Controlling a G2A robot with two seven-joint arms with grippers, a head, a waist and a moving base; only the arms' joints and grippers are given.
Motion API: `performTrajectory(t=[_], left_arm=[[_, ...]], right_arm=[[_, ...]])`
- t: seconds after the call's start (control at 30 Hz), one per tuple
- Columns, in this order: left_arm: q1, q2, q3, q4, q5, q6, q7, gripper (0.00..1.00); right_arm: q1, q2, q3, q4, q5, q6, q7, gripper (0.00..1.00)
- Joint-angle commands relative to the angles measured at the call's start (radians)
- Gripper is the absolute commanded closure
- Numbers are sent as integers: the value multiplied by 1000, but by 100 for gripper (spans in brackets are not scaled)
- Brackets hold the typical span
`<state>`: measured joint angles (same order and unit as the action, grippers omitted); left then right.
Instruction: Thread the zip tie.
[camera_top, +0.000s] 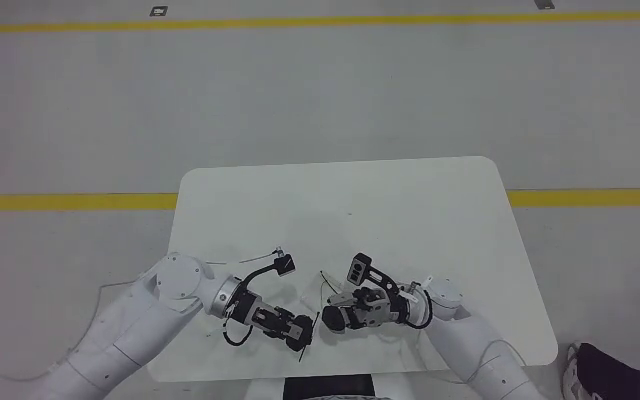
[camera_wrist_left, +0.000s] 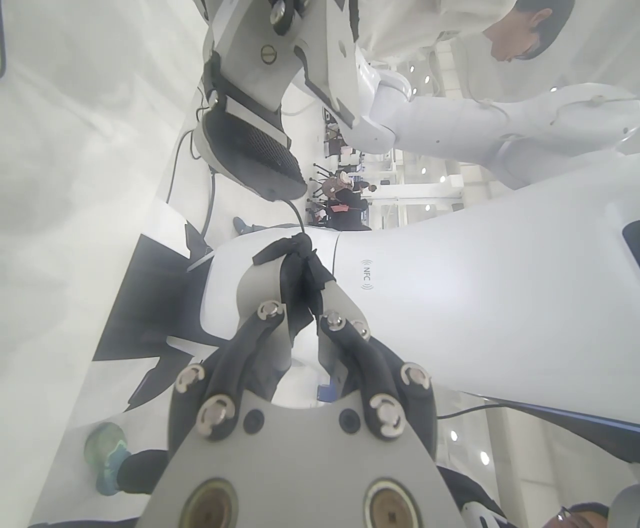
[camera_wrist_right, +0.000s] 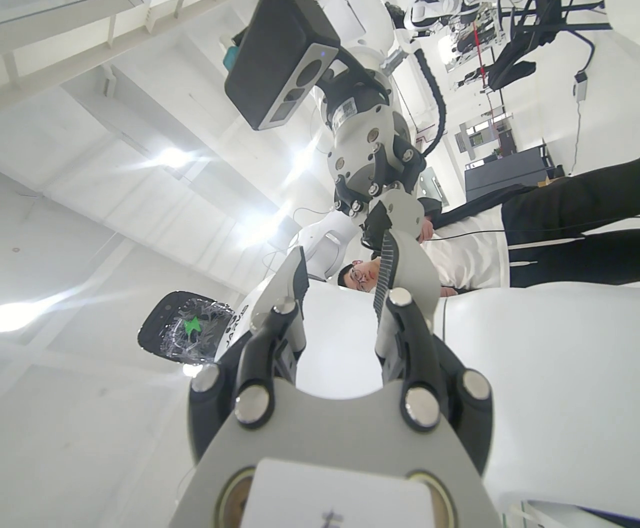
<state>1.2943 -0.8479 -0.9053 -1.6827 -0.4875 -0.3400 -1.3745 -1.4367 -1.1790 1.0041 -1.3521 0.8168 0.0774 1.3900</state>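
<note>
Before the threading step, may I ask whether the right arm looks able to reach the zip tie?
Likely yes: the open right gripper faces the left gripper, whose shut tips seem to pinch the zip tie, with nothing between them.

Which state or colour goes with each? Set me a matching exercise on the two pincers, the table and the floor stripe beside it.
Things:
1. left pincer
2. right pincer
3. table
4. floor stripe

States and colours:
A. yellow
B. open, fingers apart
C. white
D. shut on the zip tie

Pairs: 1-D, 2-B, 3-C, 4-A
</note>
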Motion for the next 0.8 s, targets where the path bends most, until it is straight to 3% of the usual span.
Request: performTrajectory(t=[0.0, 0.3, 0.5, 0.77], left_arm=[[0, 0, 0, 0, 0, 0, 0, 100], [0, 0, 0, 0, 0, 0, 0, 100], [0, 0, 0, 0, 0, 0, 0, 100], [0, 0, 0, 0, 0, 0, 0, 100]], right_arm=[[3, -1, -6, 2, 0, -3, 0, 73], [12, -2, -31, 4, 2, -10, -9, 76], [17, -3, -45, 3, 4, -21, -21, 83], [18, -3, -57, 7, 7, -32, -26, 83]])
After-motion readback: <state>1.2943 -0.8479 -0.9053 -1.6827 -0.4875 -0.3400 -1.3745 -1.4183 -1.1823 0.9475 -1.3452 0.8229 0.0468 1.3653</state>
